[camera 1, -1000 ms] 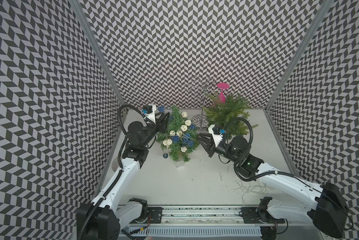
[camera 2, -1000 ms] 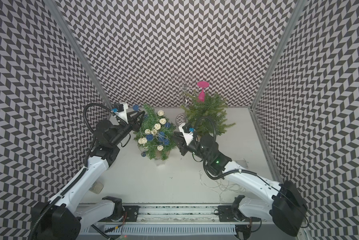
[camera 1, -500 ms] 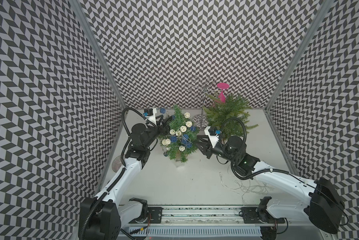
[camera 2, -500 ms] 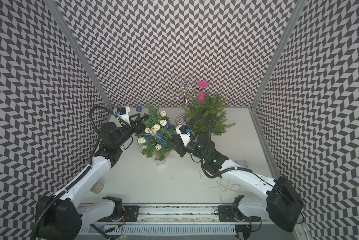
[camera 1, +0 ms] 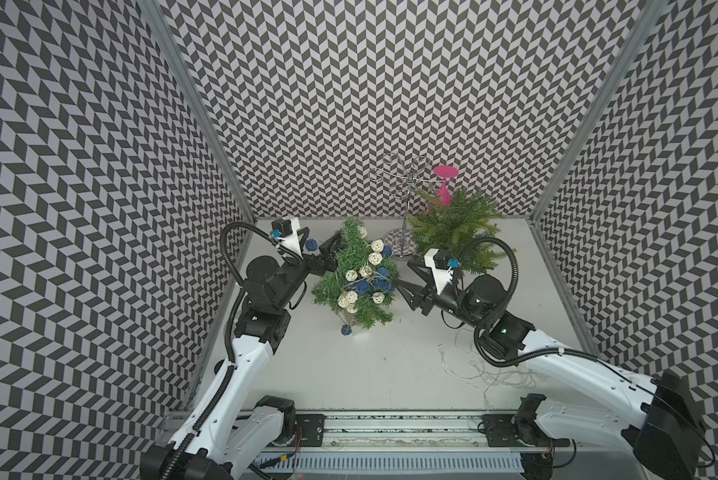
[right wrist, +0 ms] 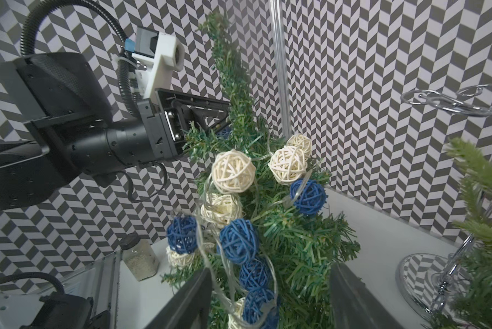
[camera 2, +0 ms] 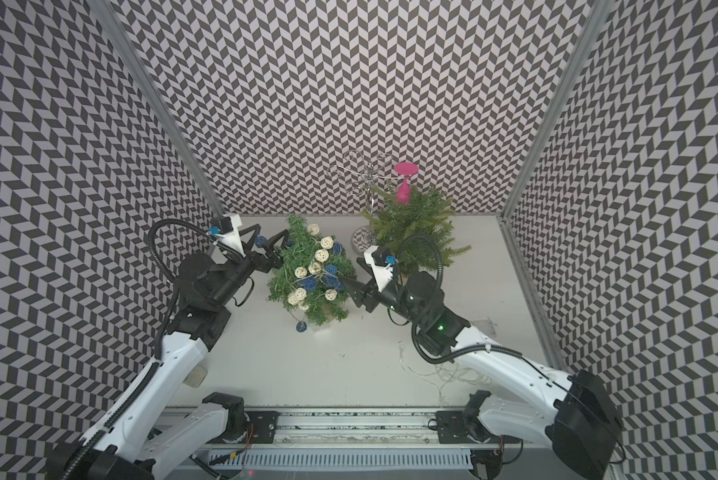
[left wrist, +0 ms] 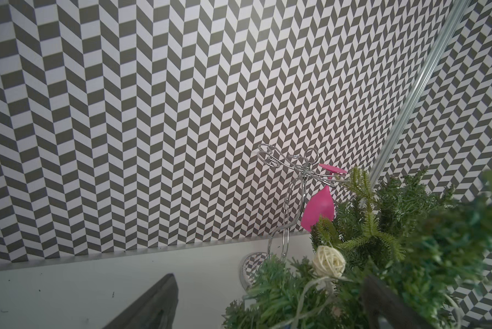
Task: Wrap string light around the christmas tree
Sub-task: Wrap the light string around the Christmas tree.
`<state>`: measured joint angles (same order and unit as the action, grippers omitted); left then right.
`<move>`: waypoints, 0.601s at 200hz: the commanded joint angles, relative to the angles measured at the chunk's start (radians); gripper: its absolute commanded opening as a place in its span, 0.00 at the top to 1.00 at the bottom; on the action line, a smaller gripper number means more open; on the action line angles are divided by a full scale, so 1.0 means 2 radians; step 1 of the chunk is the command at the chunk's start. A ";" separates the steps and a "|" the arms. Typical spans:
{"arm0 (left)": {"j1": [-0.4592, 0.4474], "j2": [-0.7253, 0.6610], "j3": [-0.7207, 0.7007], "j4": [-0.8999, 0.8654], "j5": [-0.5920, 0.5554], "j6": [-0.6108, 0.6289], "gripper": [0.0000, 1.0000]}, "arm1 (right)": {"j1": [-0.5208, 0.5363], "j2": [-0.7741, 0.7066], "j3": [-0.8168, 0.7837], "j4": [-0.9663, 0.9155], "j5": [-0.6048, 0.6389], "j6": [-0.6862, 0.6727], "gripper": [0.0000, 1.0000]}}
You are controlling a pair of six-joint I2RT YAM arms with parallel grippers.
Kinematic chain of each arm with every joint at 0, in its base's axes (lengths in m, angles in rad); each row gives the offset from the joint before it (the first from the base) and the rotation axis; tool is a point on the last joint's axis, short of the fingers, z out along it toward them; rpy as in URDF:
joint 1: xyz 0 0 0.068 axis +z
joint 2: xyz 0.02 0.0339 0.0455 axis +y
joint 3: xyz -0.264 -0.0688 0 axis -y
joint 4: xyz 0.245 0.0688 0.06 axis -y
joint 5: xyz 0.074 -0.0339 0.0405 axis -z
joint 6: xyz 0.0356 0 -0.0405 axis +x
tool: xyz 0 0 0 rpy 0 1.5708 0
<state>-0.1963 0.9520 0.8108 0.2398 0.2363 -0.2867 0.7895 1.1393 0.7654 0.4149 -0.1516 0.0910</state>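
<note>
**Rail** (camera 1: 390, 430): ribbed metal strip along the near edge of the counter (camera 1: 349, 374), carrying both arm bases. The counter is flat, matt and pale grey.

**Wire tangle** (camera 1: 494, 376): thin, clear strands lying loose on the counter beside the right arm.

**Jar** (right wrist: 140, 256): small and clear with a dark cap and pale grains inside. It stands by the left arm.

**Christmas tree** (camera 1: 361, 291): small, dark green, with bristly plastic needles and a pale base. It stands mid-counter between the two claws.

**String light** (camera 1: 373, 258): woven cream and blue balls on clear wire, draped over the tree's branches. One blue ball hangs low by the base.

**Left claw** (camera 1: 322, 240): black, angular fingers spread wide, gripping nothing. A blue ball of the string sits in the gap, and whether it touches cannot be told. One finger is pushed into the tree's upper needles.

**Right claw** (camera 1: 403, 273): fingers parted and closed on nothing, with the tips at the tree's opposite flank. The wrist view shows blue balls and wire in the gap.

**Fern-like plant** (camera 1: 452, 232): lighter green, feathery and bare of ornament, standing behind the right claw. Its fronds screen part of the stand's stem in some views.

**Chrome stand** (camera 1: 409, 182): looped wire arms on a round mirrored foot, at the back between the two plants.

**Pink goblet** (camera 1: 446, 171): smooth plastic, hung upside down from the stand.

**Walls** (camera 1: 349, 104): grey-and-white herringbone print with metal corner posts.
</note>
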 commanded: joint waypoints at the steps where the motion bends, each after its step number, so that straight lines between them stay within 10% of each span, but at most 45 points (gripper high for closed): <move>1: 0.001 -0.005 0.024 -0.025 -0.030 -0.007 0.01 | 0.000 0.004 0.004 0.020 0.016 0.004 0.32; 120: 0.024 -0.056 0.027 -0.050 -0.055 -0.020 0.01 | -0.001 -0.029 0.015 -0.018 0.051 0.023 0.12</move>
<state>-0.1673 0.8745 0.8364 0.1886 0.1677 -0.3111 0.7895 1.1007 0.7792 0.3626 -0.0738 0.1280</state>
